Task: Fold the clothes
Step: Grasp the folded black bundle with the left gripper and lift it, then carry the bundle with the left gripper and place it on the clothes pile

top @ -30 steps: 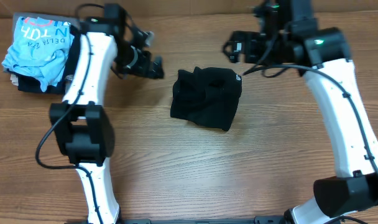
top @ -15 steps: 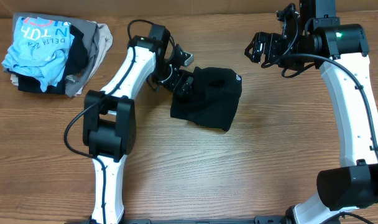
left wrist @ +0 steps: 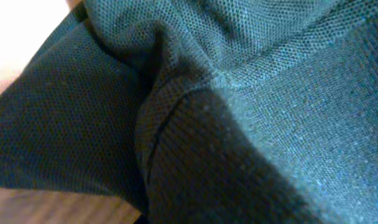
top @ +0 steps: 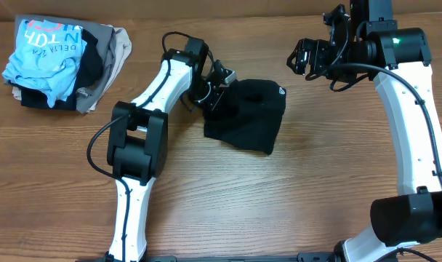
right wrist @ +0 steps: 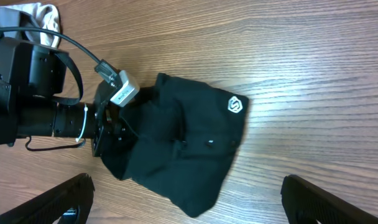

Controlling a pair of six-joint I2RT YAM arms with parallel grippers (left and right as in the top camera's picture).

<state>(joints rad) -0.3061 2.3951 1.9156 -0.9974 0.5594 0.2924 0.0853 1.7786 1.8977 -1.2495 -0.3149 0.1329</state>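
Observation:
The clothes (top: 246, 116), a black garment bunched into a rough square, lie in the middle of the far half of the table. A small white logo (top: 280, 92) shows at its far right corner. My left gripper (top: 219, 93) is pressed into the garment's far left edge and is shut on a fold of it. Black weave (left wrist: 239, 112) fills the left wrist view and hides the fingers. My right gripper (top: 308, 58) hangs open above the table, to the right of the garment. In its wrist view the clothes (right wrist: 176, 149) lie below its wide-apart fingers (right wrist: 58, 199), with nothing held.
A pile of other garments (top: 61, 62), a light-blue printed T-shirt on top of beige and grey ones, sits at the far left corner. The table (top: 294, 196) is bare wood in front of the black garment.
My left arm swung from beside the pile to the black garment's left edge and closed on it. The garment shifted slightly right. The right arm moved right early, then held still.

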